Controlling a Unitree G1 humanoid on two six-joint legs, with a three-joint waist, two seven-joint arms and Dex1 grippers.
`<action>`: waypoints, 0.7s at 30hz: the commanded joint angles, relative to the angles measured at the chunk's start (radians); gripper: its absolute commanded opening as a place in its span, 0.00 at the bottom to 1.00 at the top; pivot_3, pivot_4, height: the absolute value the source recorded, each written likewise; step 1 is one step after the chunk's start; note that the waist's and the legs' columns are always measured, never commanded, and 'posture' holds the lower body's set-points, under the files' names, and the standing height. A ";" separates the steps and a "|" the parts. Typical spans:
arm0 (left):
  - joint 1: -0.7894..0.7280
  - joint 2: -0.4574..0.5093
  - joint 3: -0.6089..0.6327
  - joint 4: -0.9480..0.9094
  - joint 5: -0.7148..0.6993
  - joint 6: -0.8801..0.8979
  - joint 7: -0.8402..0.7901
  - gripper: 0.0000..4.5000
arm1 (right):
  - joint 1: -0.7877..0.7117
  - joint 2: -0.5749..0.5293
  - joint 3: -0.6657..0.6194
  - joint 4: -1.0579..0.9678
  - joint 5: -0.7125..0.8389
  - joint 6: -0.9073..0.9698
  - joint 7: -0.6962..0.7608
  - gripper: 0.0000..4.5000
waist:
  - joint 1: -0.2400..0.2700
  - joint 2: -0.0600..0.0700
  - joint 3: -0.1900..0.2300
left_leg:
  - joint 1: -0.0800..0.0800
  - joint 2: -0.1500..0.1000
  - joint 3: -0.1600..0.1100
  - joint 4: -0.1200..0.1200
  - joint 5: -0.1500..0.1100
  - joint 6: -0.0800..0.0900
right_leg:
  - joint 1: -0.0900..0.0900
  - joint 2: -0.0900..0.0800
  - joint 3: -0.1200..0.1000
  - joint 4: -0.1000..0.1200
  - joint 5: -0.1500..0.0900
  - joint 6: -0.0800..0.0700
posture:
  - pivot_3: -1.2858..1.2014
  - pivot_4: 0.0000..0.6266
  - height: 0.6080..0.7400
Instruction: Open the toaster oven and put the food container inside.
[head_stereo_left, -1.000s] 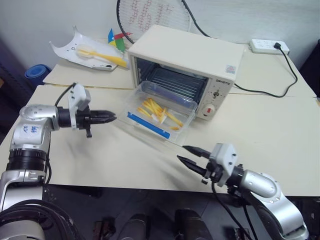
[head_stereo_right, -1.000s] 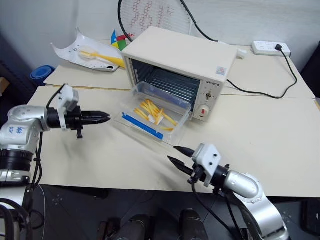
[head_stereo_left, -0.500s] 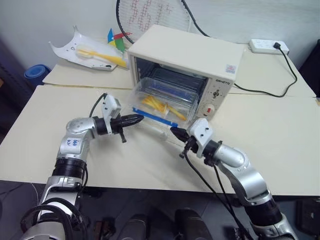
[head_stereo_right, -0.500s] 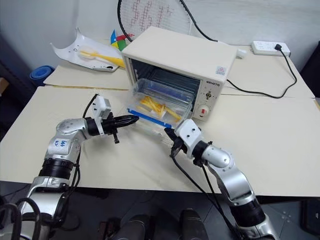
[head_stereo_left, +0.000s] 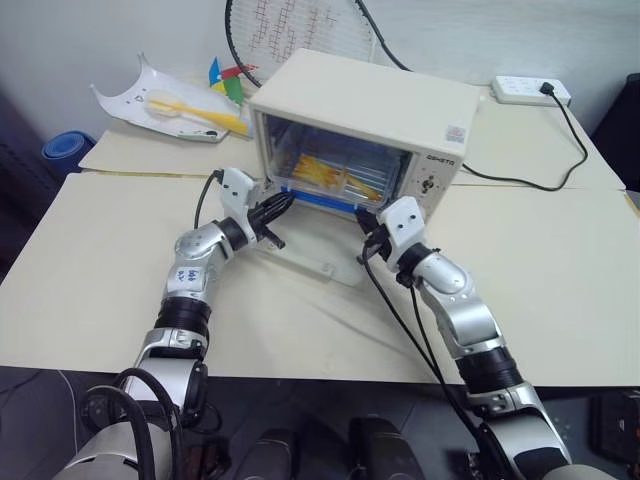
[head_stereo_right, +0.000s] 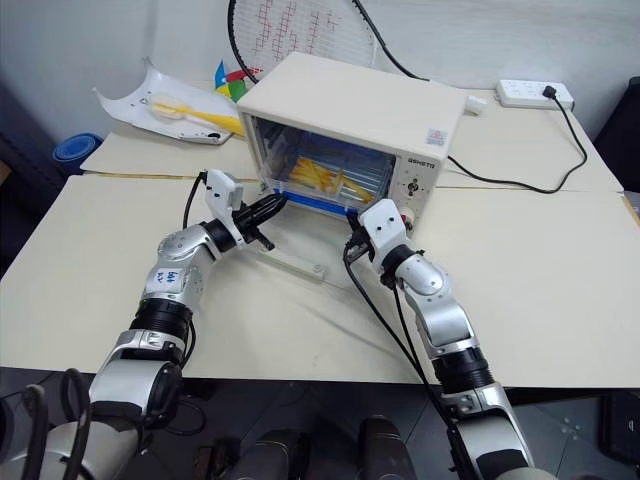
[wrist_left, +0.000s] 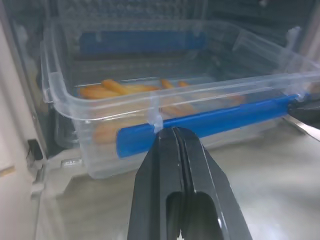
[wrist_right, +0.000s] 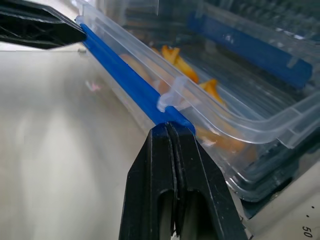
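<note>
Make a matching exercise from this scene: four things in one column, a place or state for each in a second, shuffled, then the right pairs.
Things:
1. food container
2. left pincer
3. power strip
4. white curved tray

Places or states:
A. on the table behind the toaster oven, to its right, with a black cable
B. shut, tips at the container's near blue strip
C. partly inside the open oven
D. holds a yellow utensil, left of the oven

Pairs: 1-C, 2-B, 3-A, 4-D
</note>
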 joint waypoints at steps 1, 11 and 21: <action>-0.045 0.000 0.025 0.053 0.007 -0.068 0.022 0.00 | -0.009 0.022 -0.041 -0.032 0.032 -0.013 0.000 0.01 | -0.004 0.000 0.000 | 0.000 0.000 0.000 0.000 0.000 0.000 | 0.000 0.000 0.000 0.001 0.000 0.000 | 0.52 0.24 1.00; 0.079 0.192 0.058 -0.148 -0.115 0.056 -0.290 0.09 | 0.222 -0.171 -0.163 -0.341 0.225 0.115 0.225 0.00 | -0.007 0.000 0.000 | 0.000 0.000 -0.001 -0.003 0.000 0.000 | -0.001 0.000 0.001 0.001 0.000 0.000 | 0.52 0.24 1.00; 0.353 0.503 0.074 -0.434 -0.225 0.183 -0.697 0.76 | 0.276 -0.288 -0.091 -0.173 0.167 0.058 0.404 0.00 | -0.003 0.001 0.000 | 0.002 0.000 -0.001 -0.006 0.000 0.000 | 0.000 0.000 0.002 -0.002 0.000 0.000 | 0.52 0.24 1.00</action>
